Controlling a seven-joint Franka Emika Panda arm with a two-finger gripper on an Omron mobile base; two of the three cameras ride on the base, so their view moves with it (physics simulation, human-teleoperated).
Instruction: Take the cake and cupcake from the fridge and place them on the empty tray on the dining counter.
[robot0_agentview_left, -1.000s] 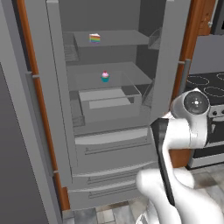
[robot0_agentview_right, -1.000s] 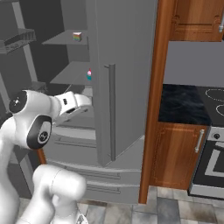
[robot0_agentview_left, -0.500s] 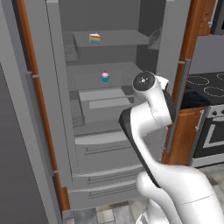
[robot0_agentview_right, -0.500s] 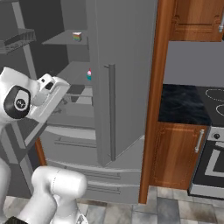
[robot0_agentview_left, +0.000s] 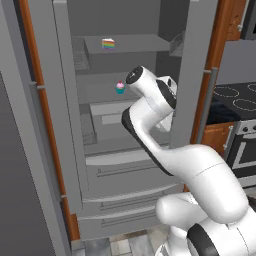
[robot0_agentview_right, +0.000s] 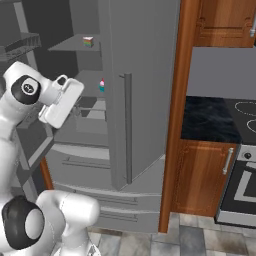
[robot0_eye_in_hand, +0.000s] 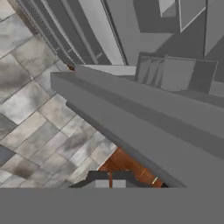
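Open grey fridge (robot0_agentview_left: 125, 165), tiled floor (robot0_eye_in_hand: 35, 122) below; tool (robot0_eye_in_hand: 107, 179) pinched together, empty

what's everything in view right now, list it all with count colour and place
fridge: one, grey, doors open, ahead of the robot
cake: one, white with rainbow stripes, upper fridge shelf
cupcake: one, pink top, teal wrapper, shelf below the cake
cabinet: one, brown wood, right of the fridge
counter: one, black marbled top, over that cabinet
stove: one, black cooktop, far right
floor: grey tiles, below
arm: one, white, raised before the fridge
claw: one, dark, shut, holding nothing
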